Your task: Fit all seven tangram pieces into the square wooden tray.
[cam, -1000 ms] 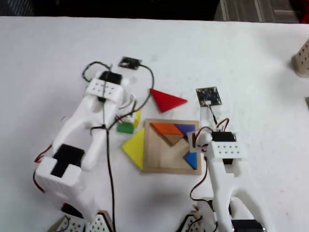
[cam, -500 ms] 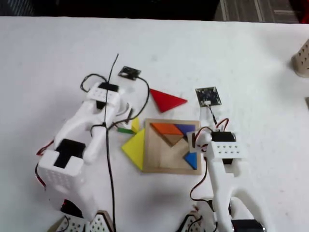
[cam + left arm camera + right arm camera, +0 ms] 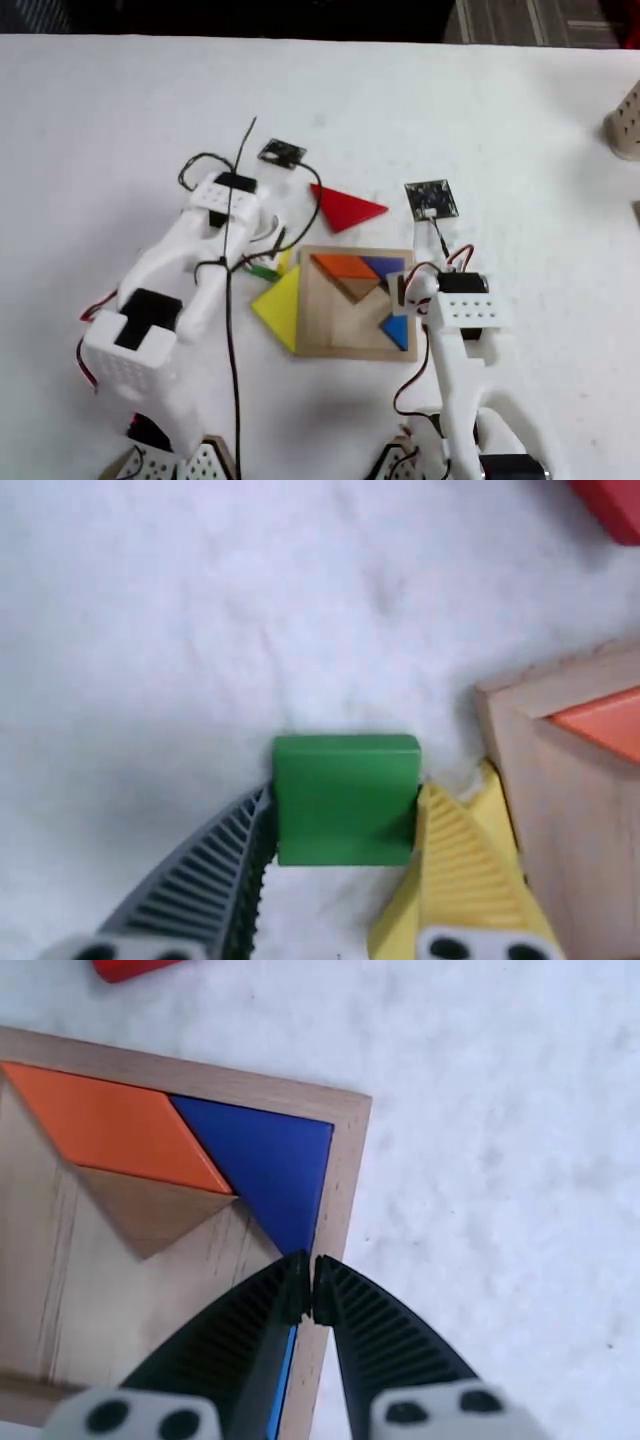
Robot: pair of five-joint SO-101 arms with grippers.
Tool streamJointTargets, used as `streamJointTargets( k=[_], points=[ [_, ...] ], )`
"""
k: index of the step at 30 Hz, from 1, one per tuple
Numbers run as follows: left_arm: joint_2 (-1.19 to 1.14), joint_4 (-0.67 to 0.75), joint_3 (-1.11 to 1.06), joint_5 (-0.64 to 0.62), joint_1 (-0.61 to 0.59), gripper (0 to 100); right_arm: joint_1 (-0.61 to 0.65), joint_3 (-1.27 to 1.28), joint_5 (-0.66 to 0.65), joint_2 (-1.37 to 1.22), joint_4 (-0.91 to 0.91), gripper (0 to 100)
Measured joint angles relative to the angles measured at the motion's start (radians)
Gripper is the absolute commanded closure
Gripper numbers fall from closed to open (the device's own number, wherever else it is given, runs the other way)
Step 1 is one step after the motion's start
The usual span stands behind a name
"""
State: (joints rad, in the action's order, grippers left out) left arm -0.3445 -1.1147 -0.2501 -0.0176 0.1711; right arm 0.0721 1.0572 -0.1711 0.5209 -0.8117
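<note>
A robotics lab bench: white table [image 3: 540, 130], 2 bare circuit boards [image 3: 432, 199], loose wiring [image 3: 232, 330].

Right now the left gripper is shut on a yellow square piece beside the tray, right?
Not yellow. The left wrist view shows the left gripper shut on a green square piece beside the tray.

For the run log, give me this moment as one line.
left gripper: shut on green square beside tray | right gripper: shut, over tray rim | red triangle, yellow triangle: outside tray
</note>
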Motion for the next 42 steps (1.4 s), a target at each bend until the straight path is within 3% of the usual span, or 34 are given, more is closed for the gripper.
streamJointTargets(
  k=[14, 20, 26, 36, 42],
  points=[
    [0.137, -0.098, -0.032, 0.0, 0.011, 96, 0.0, 0.0, 0.0, 0.0, 0.0, 98.1],
    [0.267, -0.104, -0.121, 0.0, 0.109, 95, -0.003, 0.0, 0.0, 0.0, 0.0, 98.1],
    [0.359, -0.101, -0.192, 0.0, 0.259, 95, -0.117, 0.0, -0.002, 0.0, 0.0, 98.1],
    [0.362, 0.078, -0.226, -0.063, 0.483, 95, -0.295, 0.0, -0.002, 0.0, 0.0, 98.1],
    [0.345, 0.198, -0.226, -0.072, 0.522, 95, -0.316, 0.0, -0.002, 0.0, 0.0, 98.1]
  ],
)
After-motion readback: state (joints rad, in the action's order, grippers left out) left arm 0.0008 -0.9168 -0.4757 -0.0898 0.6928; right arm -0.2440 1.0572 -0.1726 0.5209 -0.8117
